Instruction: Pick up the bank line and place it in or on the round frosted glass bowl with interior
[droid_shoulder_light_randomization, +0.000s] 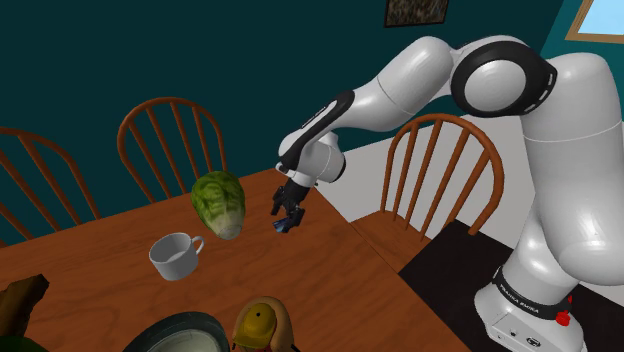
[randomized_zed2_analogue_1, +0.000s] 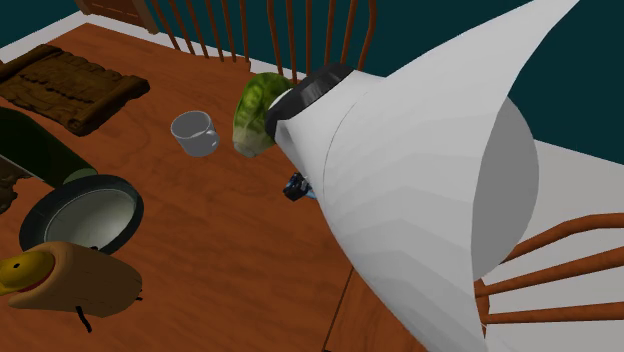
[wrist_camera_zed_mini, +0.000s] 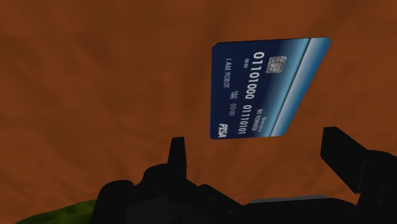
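Note:
A blue bank card (wrist_camera_zed_mini: 264, 86) with white digits and a chip lies flat on the brown wooden table (wrist_camera_zed_mini: 95, 76). My gripper (wrist_camera_zed_mini: 257, 149) is open just above it, its two black fingers standing wide apart on either side of the card without touching it. From the shoulder view the gripper (droid_shoulder_light_randomization: 285, 220) hangs low over the table's far right part, with the card (droid_shoulder_light_randomization: 283, 228) as a blue speck at its tips. The round bowl (droid_shoulder_light_randomization: 180, 335) with a dark rim and pale inside (randomized_zed2_analogue_1: 85, 212) stands at the table's near edge. My arm hides most of the hand in the second exterior view, where the card (randomized_zed2_analogue_1: 293, 188) peeks out.
A green lettuce head (droid_shoulder_light_randomization: 219, 203) sits just left of the gripper, with a white cup (droid_shoulder_light_randomization: 176, 255) beyond it. A yellow-brown object (droid_shoulder_light_randomization: 262, 328) lies beside the bowl. A brown mat (randomized_zed2_analogue_1: 70, 88) and a dark green thing (randomized_zed2_analogue_1: 35, 150) lie further off. Wooden chairs (droid_shoulder_light_randomization: 440, 175) ring the table.

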